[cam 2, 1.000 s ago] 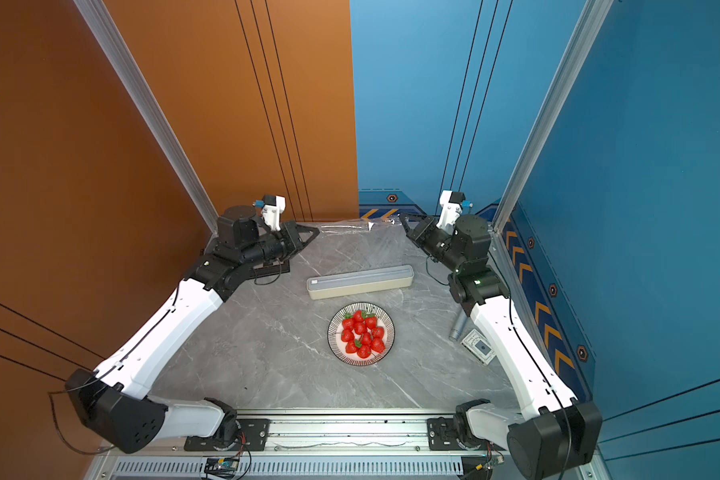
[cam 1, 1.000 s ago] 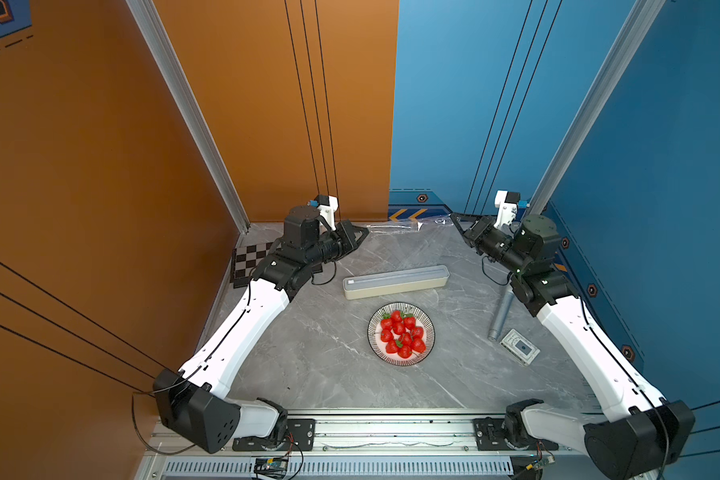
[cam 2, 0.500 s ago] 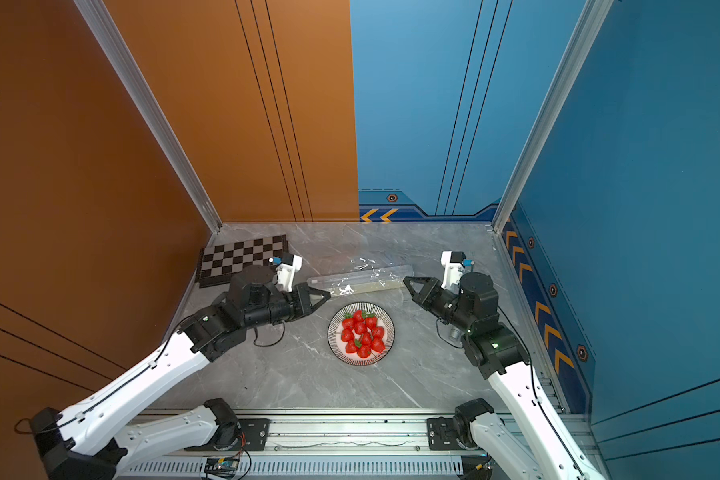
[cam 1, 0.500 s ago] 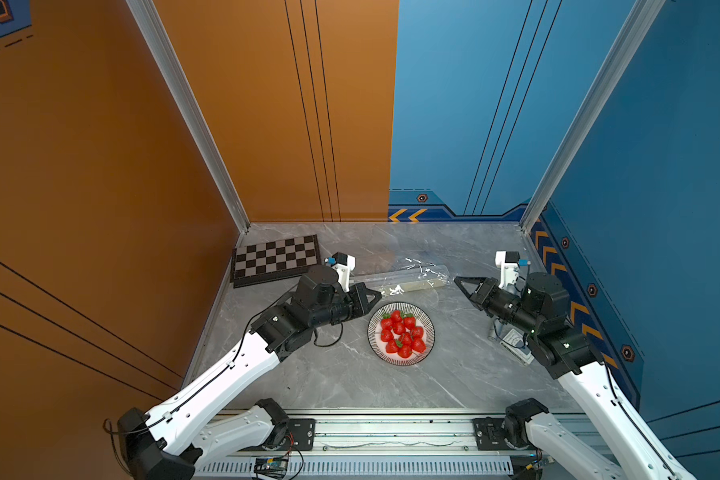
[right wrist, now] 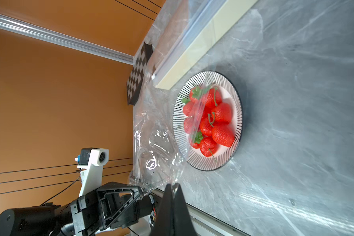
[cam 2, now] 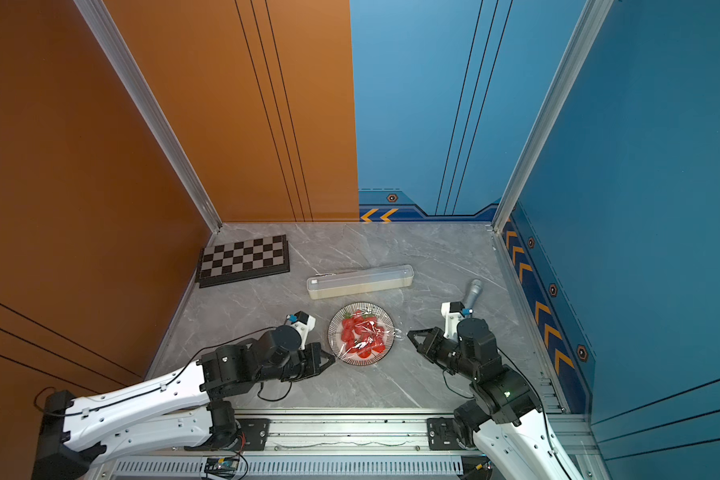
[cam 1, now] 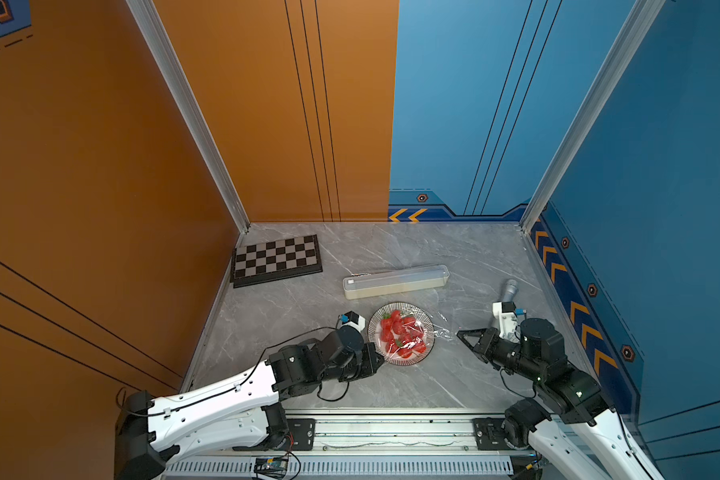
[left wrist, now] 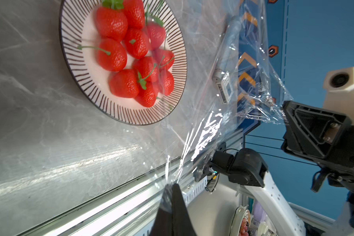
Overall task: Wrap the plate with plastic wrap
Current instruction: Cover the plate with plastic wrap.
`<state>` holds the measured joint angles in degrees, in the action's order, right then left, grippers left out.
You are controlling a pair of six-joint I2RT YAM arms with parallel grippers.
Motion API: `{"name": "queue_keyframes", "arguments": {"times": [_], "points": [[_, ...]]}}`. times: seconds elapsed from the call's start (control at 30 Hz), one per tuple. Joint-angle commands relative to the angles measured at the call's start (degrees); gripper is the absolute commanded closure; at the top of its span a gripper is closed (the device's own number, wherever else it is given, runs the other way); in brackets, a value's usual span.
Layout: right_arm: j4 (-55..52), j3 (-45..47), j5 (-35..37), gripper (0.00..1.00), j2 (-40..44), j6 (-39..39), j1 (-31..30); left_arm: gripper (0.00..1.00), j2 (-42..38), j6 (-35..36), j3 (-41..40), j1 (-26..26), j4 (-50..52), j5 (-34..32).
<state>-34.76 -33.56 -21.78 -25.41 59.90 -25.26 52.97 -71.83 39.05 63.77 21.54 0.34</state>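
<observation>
Left wrist view: my left pincer [left wrist: 172, 187] and right pincer [right wrist: 172, 187] each pinch opposite ends of the plastic wrap [left wrist: 211, 126], which I judge light and tearable, draped over the plate [left wrist: 74, 67] toward the front edge of the worktop [left wrist: 29, 102].

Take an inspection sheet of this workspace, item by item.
Surface: grey marble table, flat.
Job's things: plate of strawberries; wrap stretched over part of it; box behind the plate.
Clutter: chessboard in the far corner; cylinder near the right arm.
Grippers: left gripper and right gripper each shut on the wrap, on opposite sides of the plate.
Cables: black loop hanging from the left arm.
Surroundings: orange wall, blue wall.
</observation>
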Motion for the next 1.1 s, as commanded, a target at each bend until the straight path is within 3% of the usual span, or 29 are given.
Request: {"name": "queue_keyframes", "arguments": {"times": [0.0,0.17,0.4,1.07], "points": [[-9.06,1.98,2.00,1.00,2.32,1.44,-1.22,1.00,-2.17,-6.69,-3.55,3.40,1.14,-5.67],[-13.33,5.62,2.94,1.00,4.91,1.78,-2.47,1.00,-4.17,-12.34,-9.30,5.93,1.09,-6.98],[-11.28,9.26,4.29,1.00,2.92,0.64,-3.08,1.00,-3.95,-13.17,-11.86,4.26,0.38,-6.02],[2.17,12.49,4.29,1.00,-14.14,-2.69,-4.01,1.00,13.93,-8.62,-11.29,-5.65,-14.65,9.81]]}}
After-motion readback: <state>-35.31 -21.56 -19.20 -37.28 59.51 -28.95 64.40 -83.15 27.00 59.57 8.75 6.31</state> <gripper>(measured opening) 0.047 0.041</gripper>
